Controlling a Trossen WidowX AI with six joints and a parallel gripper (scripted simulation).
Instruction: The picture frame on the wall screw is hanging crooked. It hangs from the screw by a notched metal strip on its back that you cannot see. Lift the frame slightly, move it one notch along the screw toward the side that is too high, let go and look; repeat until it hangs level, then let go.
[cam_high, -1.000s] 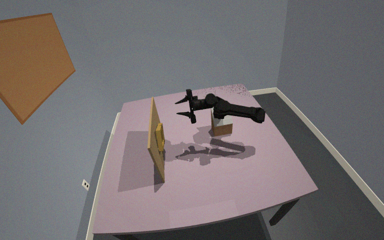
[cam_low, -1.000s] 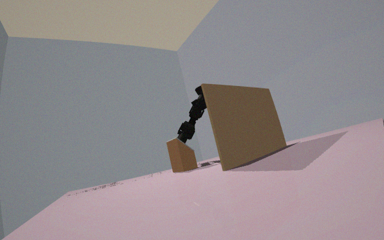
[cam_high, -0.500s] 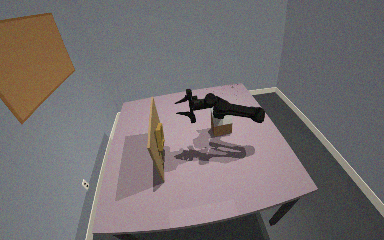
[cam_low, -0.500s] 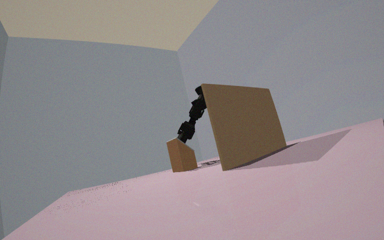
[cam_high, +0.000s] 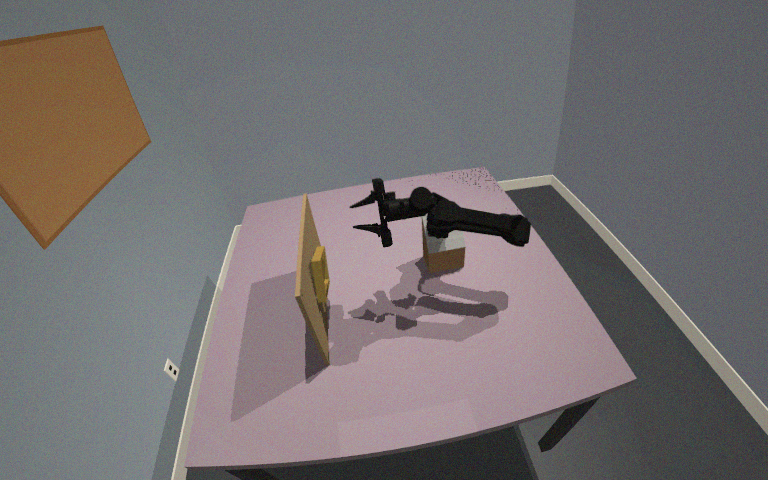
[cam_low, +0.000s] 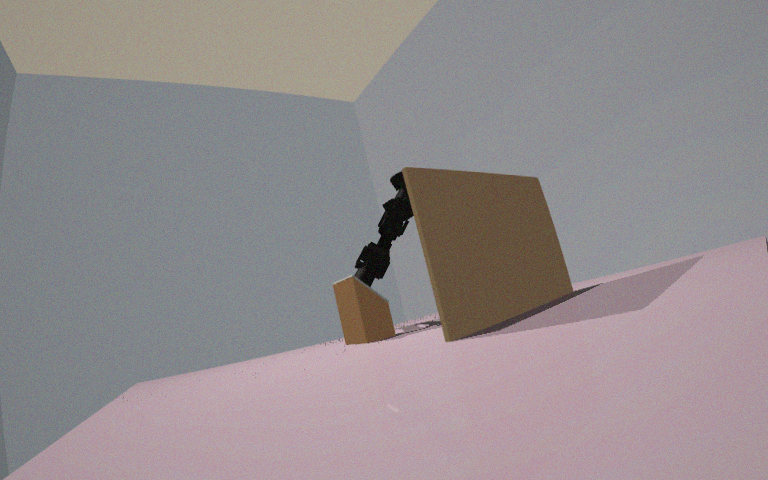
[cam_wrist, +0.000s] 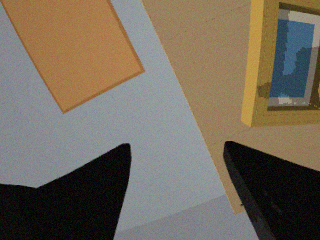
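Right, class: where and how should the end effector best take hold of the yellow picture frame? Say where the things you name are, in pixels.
Probably by a side bar of the yellow picture frame (cam_high: 319, 274) (cam_wrist: 254, 65), coming from the arm's side, one finger outside and one inside the opening: the front stands proud of the board (cam_high: 308, 266) (cam_wrist: 200, 55), whose face blocks the back.

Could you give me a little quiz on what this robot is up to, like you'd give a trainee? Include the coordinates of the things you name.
1. True or false: the fingers (cam_high: 365, 216) are gripping the frame (cam_high: 320, 276) (cam_wrist: 256, 65).
2. Multiple choice: what colour is the frame's border?
A) red
B) yellow
C) white
3. Fill in the blank: the arm (cam_high: 472, 222) (cam_low: 392, 219) rises from a ____ that stands on the pink table (cam_high: 453, 367) (cam_low: 368, 418).

Key: 1. False, they stand apart with the frame off to one side. 2. B. 3. block (cam_high: 446, 260) (cam_low: 356, 316).
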